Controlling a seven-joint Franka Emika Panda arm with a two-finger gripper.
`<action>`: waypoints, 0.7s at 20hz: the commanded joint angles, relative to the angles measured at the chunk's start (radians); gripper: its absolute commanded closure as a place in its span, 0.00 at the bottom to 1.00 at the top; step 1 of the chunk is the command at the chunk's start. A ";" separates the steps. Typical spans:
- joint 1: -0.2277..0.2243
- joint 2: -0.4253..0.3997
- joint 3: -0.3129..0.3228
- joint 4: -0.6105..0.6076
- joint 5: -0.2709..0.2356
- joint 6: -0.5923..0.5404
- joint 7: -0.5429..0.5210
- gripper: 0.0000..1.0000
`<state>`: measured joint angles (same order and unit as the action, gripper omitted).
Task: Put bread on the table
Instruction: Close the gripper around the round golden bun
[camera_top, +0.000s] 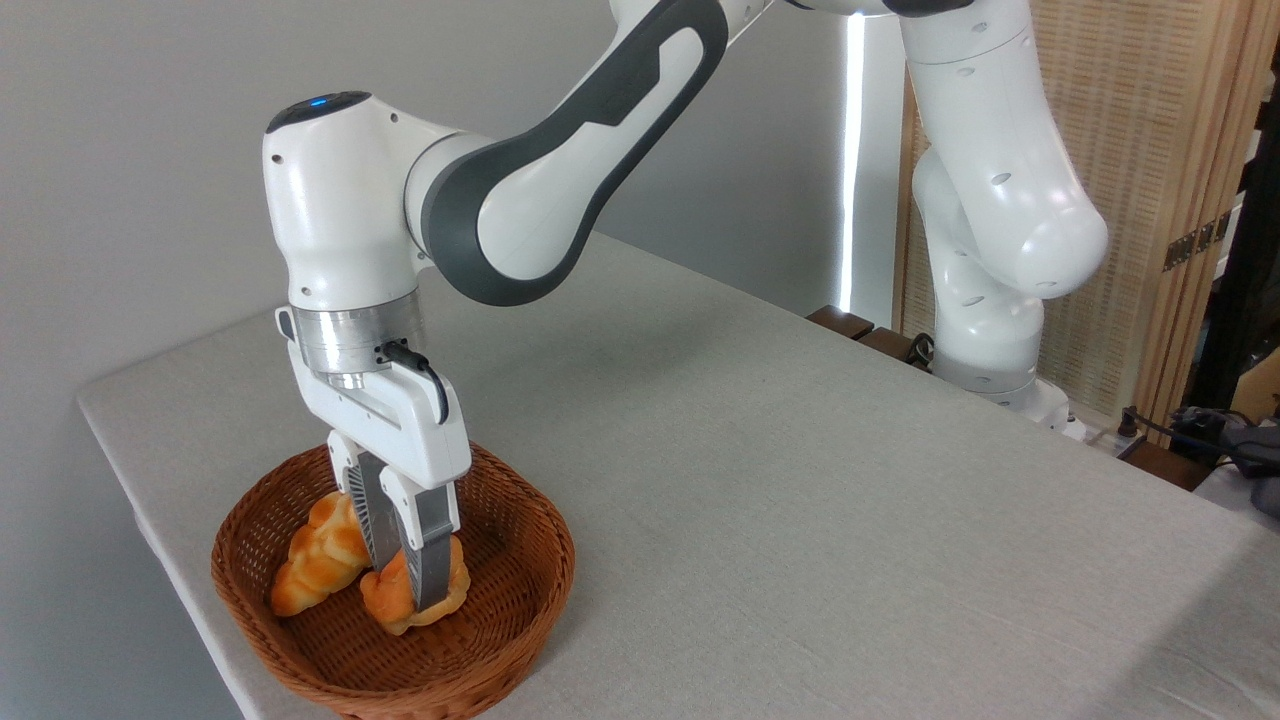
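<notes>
End effector (405, 585) fingers straddled the bread (412, 598) inside the basket (520, 600), hiding its middle; firm clench could not be told.

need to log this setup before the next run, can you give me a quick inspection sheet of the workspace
surface: table under pale grey-beige cloth, bare apart from the basket near its front left corner
job's things: bread, small round bun, still in the wicker basket, not yet on the table
clutter: braided loaf lying in the basket left of the bun
grippers: gripper lowered into the basket, fingers either side of the bun; cannot tell whether it grips
cables: short black cable at the wrist; dark cables past the table's right edge
surroundings: grey wall behind, wooden screen at right, arm base at the far edge
</notes>
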<state>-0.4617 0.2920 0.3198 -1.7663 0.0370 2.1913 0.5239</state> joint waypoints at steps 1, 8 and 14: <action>0.001 0.009 0.002 -0.001 0.014 0.015 0.013 0.52; 0.001 -0.050 0.010 0.007 0.000 0.010 0.010 0.51; 0.003 -0.131 0.025 0.007 -0.019 0.004 0.007 0.49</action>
<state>-0.4539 0.2148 0.3287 -1.7467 0.0356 2.1912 0.5239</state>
